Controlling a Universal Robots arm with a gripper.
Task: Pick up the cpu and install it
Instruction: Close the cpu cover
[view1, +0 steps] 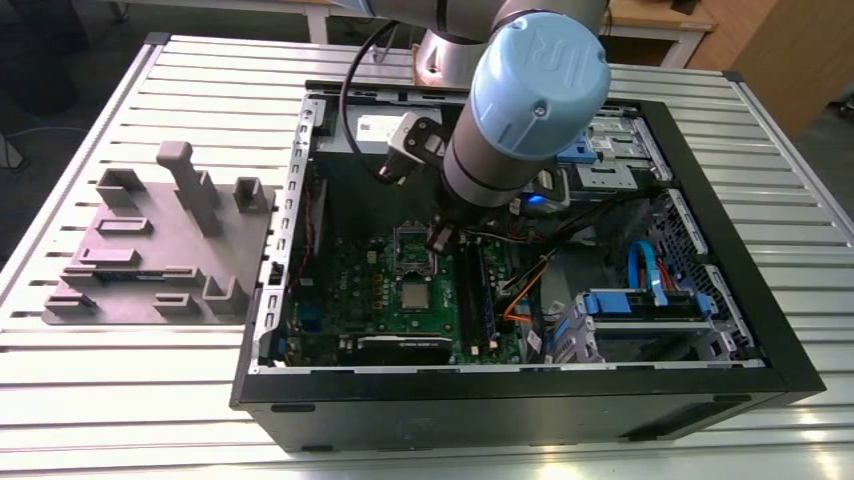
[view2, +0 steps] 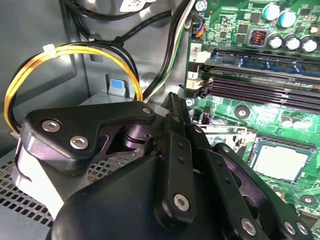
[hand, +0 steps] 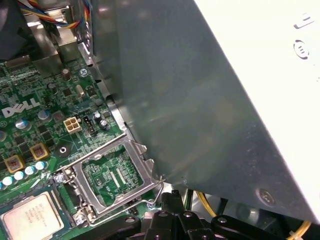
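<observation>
While poised beside the flipped-open socket cover (hand: 112, 175) with fingers (view2: 175, 130) pressed together and empty, push only on the cover's metal rim. Leave undisturbed the cpu (hand: 30, 217), seated in its socket just beside.

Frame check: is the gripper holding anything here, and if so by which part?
Nothing seems held. The gripper is shut on itself above the motherboard; the cpu lies flat on that board, apart from it.
</observation>
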